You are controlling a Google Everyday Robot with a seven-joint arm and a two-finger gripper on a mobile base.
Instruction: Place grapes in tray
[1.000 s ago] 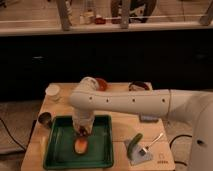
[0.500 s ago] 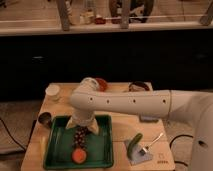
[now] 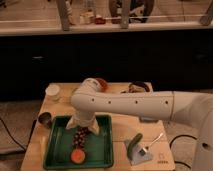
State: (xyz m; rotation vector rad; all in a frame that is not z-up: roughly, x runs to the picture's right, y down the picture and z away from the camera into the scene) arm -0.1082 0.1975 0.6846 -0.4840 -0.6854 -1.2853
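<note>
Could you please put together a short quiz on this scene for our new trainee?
1. True or false: the grapes appear within the rim of the green tray, directly below the end effector.
2. What shares the grey plate with the fork? A) a banana B) a green vegetable C) a sponge
3. Name the other item inside the tray.
Key: 1 true; 2 B; 3 the round orange fruit.
</note>
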